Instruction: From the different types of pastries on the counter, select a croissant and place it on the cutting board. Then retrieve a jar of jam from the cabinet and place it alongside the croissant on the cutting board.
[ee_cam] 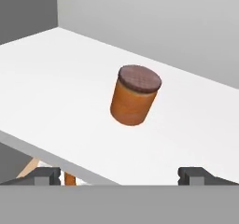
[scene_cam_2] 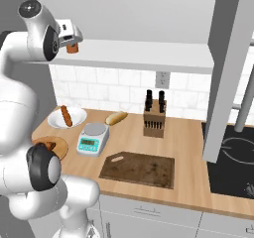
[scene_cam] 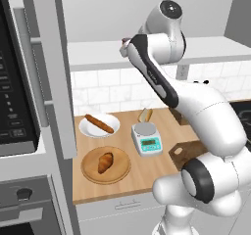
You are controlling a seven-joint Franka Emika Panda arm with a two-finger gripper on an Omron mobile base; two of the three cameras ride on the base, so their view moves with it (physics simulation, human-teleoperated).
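The jar of jam [ee_cam: 135,96], reddish-brown with a darker lid, stands upright on the white cabinet shelf [ee_cam: 56,78]. My gripper [ee_cam: 121,176] is open just in front of the shelf edge, short of the jar and not touching it. From the right base view, the gripper [scene_cam_2: 71,38] hangs right beside the jar of jam [scene_cam_2: 73,47]. The croissant [scene_cam: 105,162] lies on a round light-wood plate [scene_cam: 88,173]. The dark cutting board [scene_cam_2: 139,168] lies near the counter's front edge.
A white plate holds the stick pastry [scene_cam: 99,124], and the pale bun [scene_cam: 145,114] lies behind a kitchen scale [scene_cam: 146,138]. A knife block [scene_cam_2: 155,115] stands by the wall. The open cabinet door [scene_cam_2: 225,73] hangs at the right, the microwave [scene_cam: 14,97] at the left.
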